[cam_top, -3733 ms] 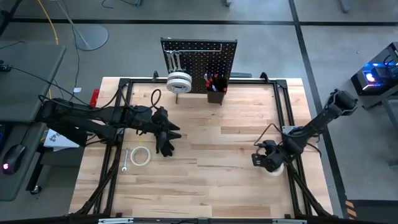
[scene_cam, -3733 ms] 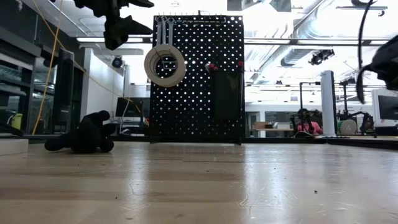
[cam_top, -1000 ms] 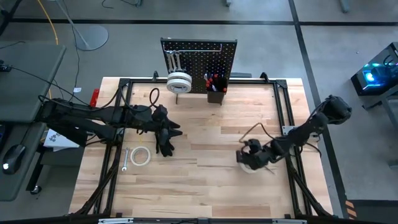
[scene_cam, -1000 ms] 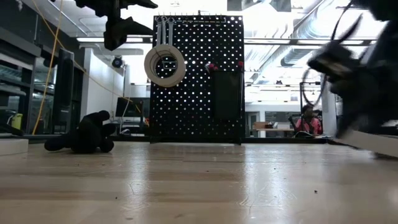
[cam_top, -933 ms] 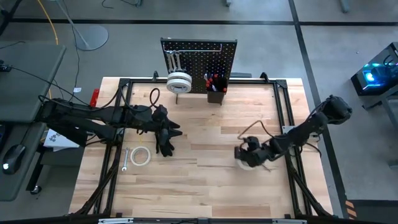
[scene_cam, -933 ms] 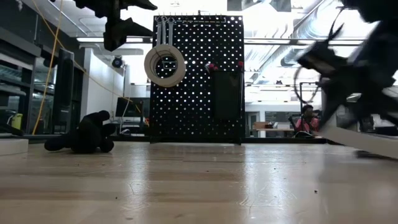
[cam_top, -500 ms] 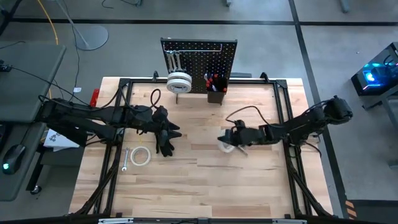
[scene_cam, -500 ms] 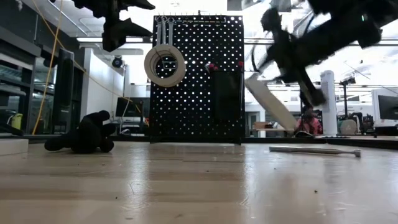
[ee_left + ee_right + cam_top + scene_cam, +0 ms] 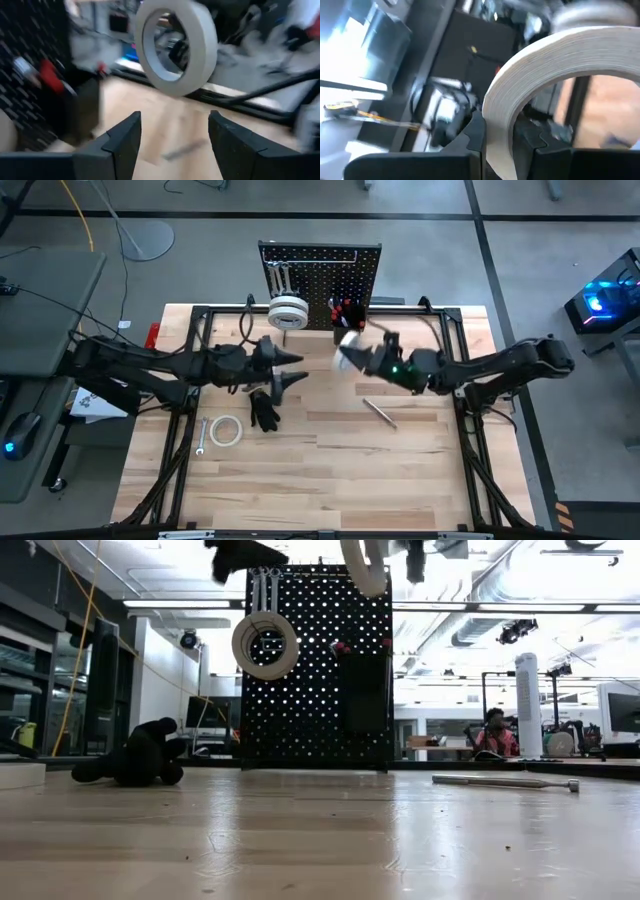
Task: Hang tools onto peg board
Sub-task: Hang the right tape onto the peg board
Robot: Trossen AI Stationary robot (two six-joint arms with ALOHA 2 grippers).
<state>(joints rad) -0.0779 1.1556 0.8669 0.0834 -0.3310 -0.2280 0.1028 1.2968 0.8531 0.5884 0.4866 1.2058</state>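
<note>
My right gripper is shut on a white tape roll and holds it high in front of the peg board, close to the small black bin with red-handled screwdrivers. My left gripper stands open, high above the table's middle left, its fingers pointing at the held roll without touching it. A second tape roll hangs on a hook of the peg board, with silver wrenches hung above it. My right gripper pinches the tape roll's band, one finger inside the ring and the other outside. The fingers come about level from the table's right side. The roll is lifted clear, standing on edge well above the table.
On the table's left lie a third tape roll, a small wrench and a black glove. A long silver tool lies right of the middle. The black frame rails run along both sides. A person sits in the room behind.
My right gripper has risen from the table's near right with the tape roll and swung toward the far left, up to the peg board, tipping from pointing down to about level. My left gripper has lifted a little, rolled, and shifted toward the right.
</note>
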